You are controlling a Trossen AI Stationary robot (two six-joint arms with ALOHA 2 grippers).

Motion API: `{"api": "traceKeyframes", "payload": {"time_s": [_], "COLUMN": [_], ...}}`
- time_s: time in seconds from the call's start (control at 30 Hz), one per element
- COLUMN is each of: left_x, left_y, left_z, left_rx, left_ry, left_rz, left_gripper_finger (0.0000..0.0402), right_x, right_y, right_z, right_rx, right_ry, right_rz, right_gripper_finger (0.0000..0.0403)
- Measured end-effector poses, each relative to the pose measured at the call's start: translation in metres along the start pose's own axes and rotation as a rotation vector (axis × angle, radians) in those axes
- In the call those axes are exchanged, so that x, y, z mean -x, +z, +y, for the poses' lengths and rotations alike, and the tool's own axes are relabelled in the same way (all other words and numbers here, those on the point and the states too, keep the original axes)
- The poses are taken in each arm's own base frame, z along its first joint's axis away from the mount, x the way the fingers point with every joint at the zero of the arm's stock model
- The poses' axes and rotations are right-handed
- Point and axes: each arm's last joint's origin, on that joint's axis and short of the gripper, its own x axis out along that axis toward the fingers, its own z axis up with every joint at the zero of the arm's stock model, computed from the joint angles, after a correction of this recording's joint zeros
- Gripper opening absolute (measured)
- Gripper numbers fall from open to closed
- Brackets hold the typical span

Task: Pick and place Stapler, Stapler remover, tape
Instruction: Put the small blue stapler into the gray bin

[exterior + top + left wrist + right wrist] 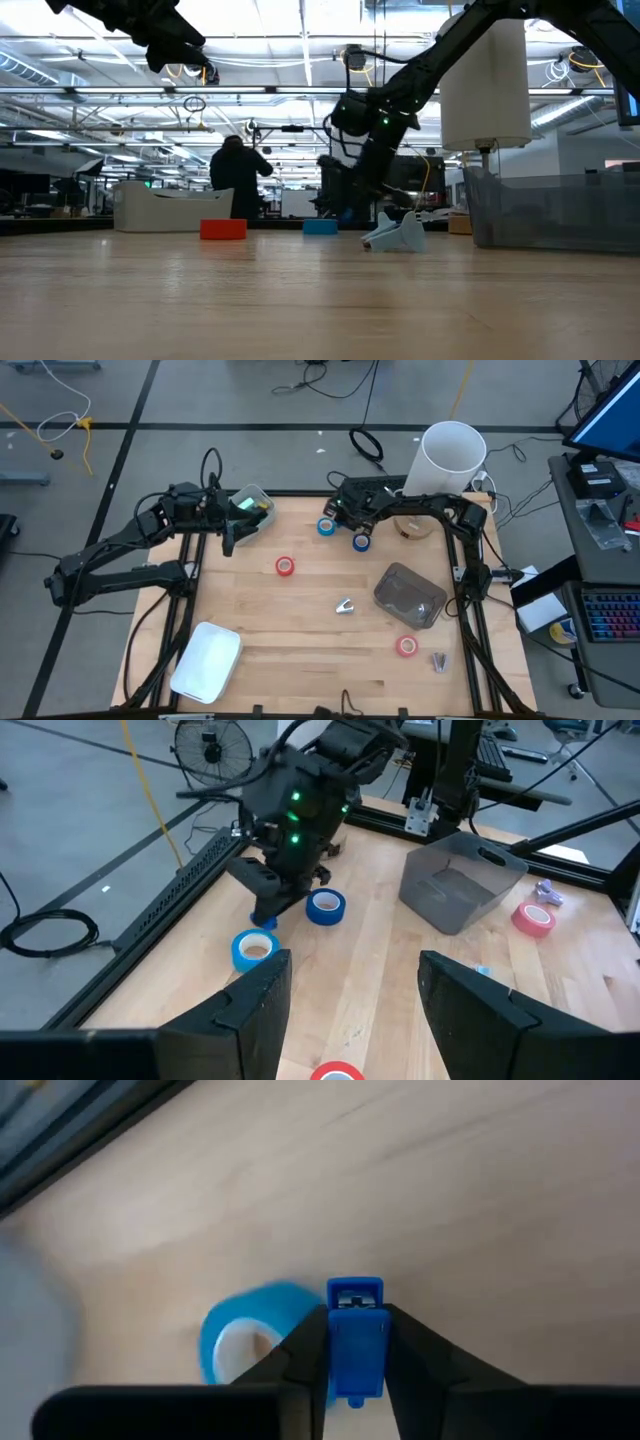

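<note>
My right gripper (355, 1320) is shut on a small blue stapler (355, 1342) at the table's far middle (345, 512), just above a blue tape roll (250, 1342). Two blue tape rolls (327, 527) (361, 541) lie flat near it. One red roll (286, 566) lies mid-table, and another (406, 646) lies at the near right. The pale stapler remover (345, 606) rests on the wood. My left gripper (365, 1005) is open and raised at the far left (230, 540), touching nothing. My right gripper pinches the blue stapler's body (356, 1365) between its two fingers (305, 1350), coming from above and pointing down. The stapler lies along the fingers, and its metal-tipped end (354, 1295) sticks out past the fingertips toward the table. Whether that end touches the wood, I cannot tell.
A clear grey bin (410, 596) lies right of centre. A white tray (207, 660) sits at the near left, and a clear box holding green bits (250, 505) is at the far left. A white bucket (452, 455) stands beyond the far right edge. A person (238, 180) stands far behind.
</note>
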Motion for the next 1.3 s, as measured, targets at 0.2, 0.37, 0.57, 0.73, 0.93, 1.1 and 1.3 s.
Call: {"api": "traceKeyframes", "payload": {"time_s": [0.2,0.37,0.57,0.73,0.93,1.1,1.3], "left_x": [0.000,0.000,-0.004,-0.020,-0.048,-0.060,-0.066], "left_y": [0.001,0.001,0.004,0.006,0.008,0.011,0.010], "left_z": [0.000,0.000,0.000,0.000,-0.001,-0.005,-0.009], "left_rx": [0.016,0.063,0.131,0.212,0.300,0.356,0.409], "left_ry": [0.000,-0.001,-0.008,-0.033,-0.080,-0.120,-0.143], "left_rz": [-0.010,-0.014,-0.028,-0.022,-0.024,-0.043,-0.028], "left_gripper_finger": [0.0216,0.0216,0.0216,0.0216,0.0216,0.0216,0.0216], "right_x": [0.012,0.036,0.080,0.113,0.127,0.129,0.130], "right_y": [-0.013,-0.021,-0.039,-0.058,-0.078,-0.089,-0.093], "right_z": [0.021,0.039,0.071,0.092,0.098,0.098,0.098], "right_rx": [0.061,0.143,0.311,0.451,0.564,0.614,0.630], "right_ry": [0.180,0.334,0.691,1.016,1.179,1.197,1.205], "right_rz": [0.031,0.026,0.061,0.072,0.123,0.169,0.172], "right_gripper_finger": [0.0058,0.0062,0.0060,0.0060,0.0060,0.0060,0.0060]}}
